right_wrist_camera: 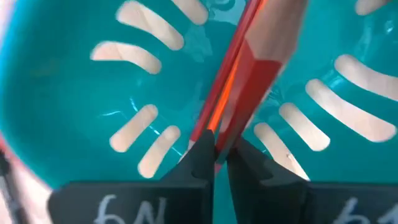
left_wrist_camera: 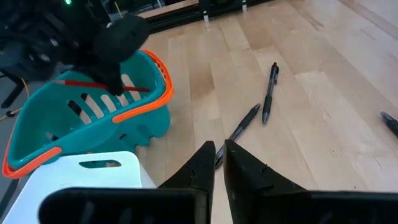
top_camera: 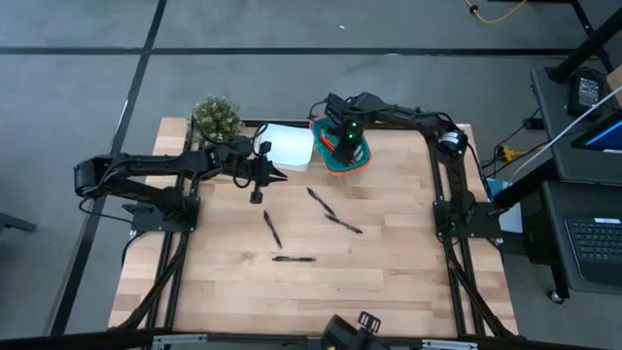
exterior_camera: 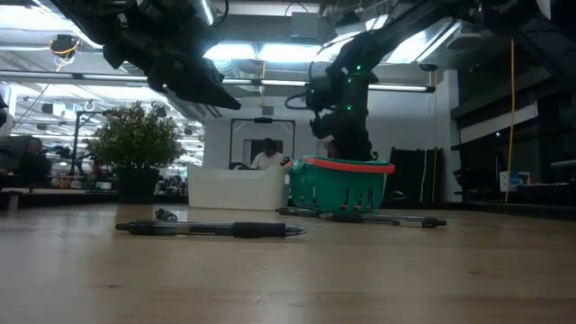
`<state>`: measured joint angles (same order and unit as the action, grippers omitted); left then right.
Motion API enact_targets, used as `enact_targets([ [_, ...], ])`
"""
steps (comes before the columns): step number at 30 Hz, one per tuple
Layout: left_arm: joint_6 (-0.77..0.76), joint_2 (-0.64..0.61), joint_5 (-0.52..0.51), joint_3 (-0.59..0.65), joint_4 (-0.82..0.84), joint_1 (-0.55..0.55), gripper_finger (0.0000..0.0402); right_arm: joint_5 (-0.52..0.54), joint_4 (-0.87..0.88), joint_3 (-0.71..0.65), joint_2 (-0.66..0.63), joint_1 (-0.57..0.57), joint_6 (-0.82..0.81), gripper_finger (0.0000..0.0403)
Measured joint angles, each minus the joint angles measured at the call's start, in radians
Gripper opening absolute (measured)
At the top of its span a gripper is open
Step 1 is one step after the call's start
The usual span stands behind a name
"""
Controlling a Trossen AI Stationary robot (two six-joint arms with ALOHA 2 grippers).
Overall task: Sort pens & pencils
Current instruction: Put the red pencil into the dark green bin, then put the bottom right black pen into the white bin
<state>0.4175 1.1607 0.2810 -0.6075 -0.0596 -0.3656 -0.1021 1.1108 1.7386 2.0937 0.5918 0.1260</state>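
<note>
Pencils first: the right gripper sits down inside the teal basket, and its fingers are pinched tight on an orange-red pencil, which slants across the slotted basket floor in the right wrist view. A second orange-red stick lies alongside it there, close against the held one. From the left wrist camera a red pencil shows lying across the inside of that same basket, under the right arm's dark wrist. Over to the pens: four black pens lie loose on the wooden table, well apart from the basket. One pen lies flat nearest the front edge, one is angled just behind it, and two more sit near the middle, almost end to end. The left gripper hovers above the table just beside the white bin, fingers nearly together with only a sliver of gap, and nothing between them. A small potted plant stands at the back corner, next to the white bin.
</note>
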Motion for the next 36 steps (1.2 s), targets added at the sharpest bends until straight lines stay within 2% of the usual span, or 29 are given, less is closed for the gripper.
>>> enact_targets([
  [5, 0.000, 0.000, 0.000, 0.000, 0.011, 0.000, 0.0014, 0.000, -0.005, 0.000, 0.039, 0.001, 0.016, 0.0027],
  [12, 0.000, 0.001, -0.009, 0.000, 0.025, 0.000, 0.0001, 0.002, -0.053, 0.000, 0.046, 0.001, 0.016, 0.0079],
  [16, 0.000, 0.001, -0.010, 0.000, 0.025, 0.000, 0.0008, 0.003, -0.094, 0.000, 0.038, 0.001, 0.017, 0.0092],
  [29, 0.005, 0.001, -0.010, 0.000, 0.023, 0.000, 0.0035, 0.003, -0.113, 0.000, 0.031, 0.001, 0.037, 0.0091],
  [34, 0.006, 0.001, -0.018, 0.000, 0.009, 0.000, 0.0027, 0.004, -0.114, 0.000, -0.028, -0.006, 0.062, 0.0091],
  [36, 0.003, -0.006, -0.056, 0.000, 0.002, 0.000, 0.0019, 0.004, -0.115, 0.000, -0.064, -0.012, 0.062, 0.0091],
])
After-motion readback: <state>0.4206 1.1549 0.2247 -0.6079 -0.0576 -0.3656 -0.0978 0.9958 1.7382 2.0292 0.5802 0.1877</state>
